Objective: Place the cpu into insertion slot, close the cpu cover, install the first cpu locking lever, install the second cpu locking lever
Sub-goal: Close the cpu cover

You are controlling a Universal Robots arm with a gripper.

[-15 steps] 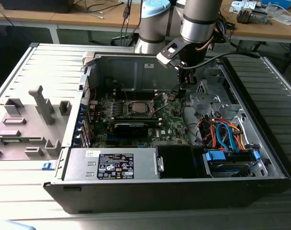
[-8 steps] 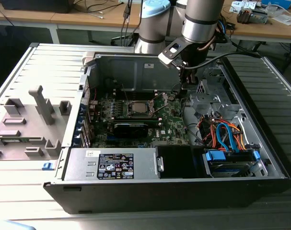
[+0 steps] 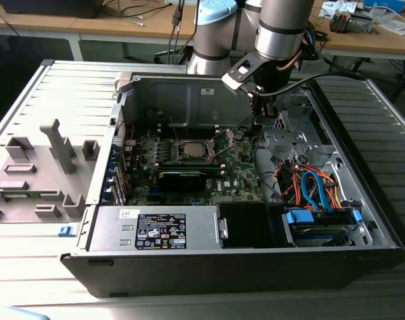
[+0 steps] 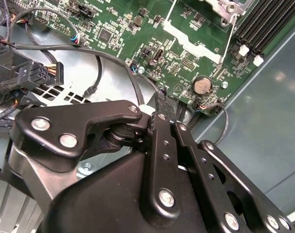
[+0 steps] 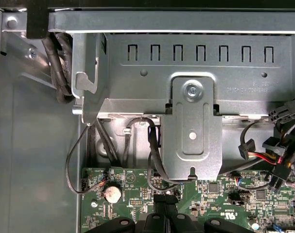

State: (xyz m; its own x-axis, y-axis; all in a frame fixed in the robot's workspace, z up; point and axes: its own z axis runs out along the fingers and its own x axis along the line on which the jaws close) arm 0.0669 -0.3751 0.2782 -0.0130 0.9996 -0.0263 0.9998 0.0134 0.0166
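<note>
Silver-grey chip (image 3: 193, 152) sits flat at the middle of the green board (image 3: 239, 172), and we read it as lying in the socket (image 3: 178, 154). We judge the chip light, stiff and thin, smooth on top and fragile underneath. It should be taken by two opposite edges and kept level, with no force toward the socket pins.

Gripper (image 3: 258, 120) hangs at the chip's 2 o'clock in the exterior view, well apart from it, over the board's far corner by the back wall of the case (image 3: 189, 100). Arm stands over the case at 12 o'clock, wrist pointing down. In the second wrist view the fingertips (image 4: 160, 104) look pressed together with nothing between them, near a coin battery (image 4: 201, 85).
</note>
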